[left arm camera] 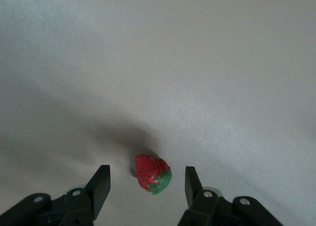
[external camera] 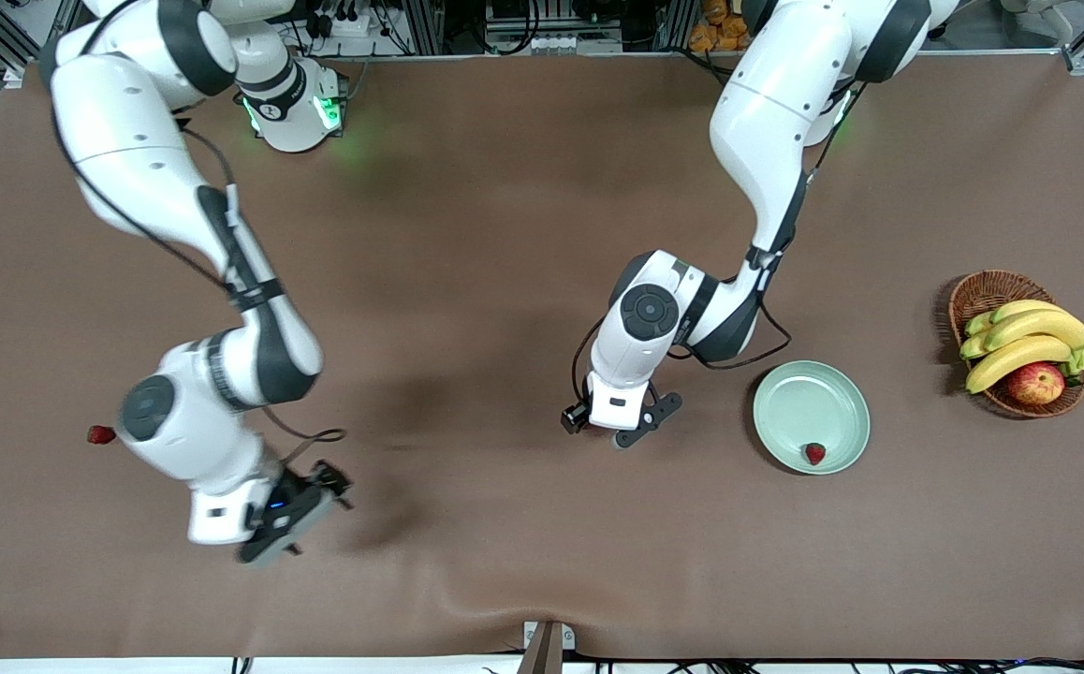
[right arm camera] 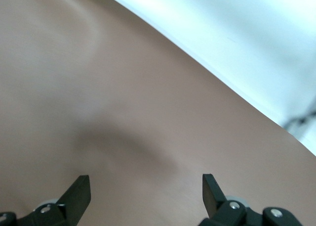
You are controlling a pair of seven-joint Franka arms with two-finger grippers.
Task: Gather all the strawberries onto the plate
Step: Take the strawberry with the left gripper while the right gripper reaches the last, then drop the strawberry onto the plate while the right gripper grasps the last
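Note:
The pale mint-green plate (external camera: 799, 398) lies toward the left arm's end of the table, with one strawberry (external camera: 815, 453) in it near its front rim. A second strawberry (external camera: 100, 434) lies on the table at the right arm's end, beside the right arm's wrist. A third strawberry (left arm camera: 153, 173) shows only in the left wrist view; it lies on the table between the open fingers of my left gripper (left arm camera: 147, 171), untouched. That gripper (external camera: 634, 432) hangs low beside the plate. My right gripper (external camera: 294, 524) is open and empty in the right wrist view (right arm camera: 145, 179).
A brown wicker basket (external camera: 982, 290) with bananas (external camera: 1019, 342) and an apple (external camera: 1035, 382) stands at the left arm's end. The table's front edge (right arm camera: 222, 38) shows close to the right gripper. The brown mat is rumpled near the front edge.

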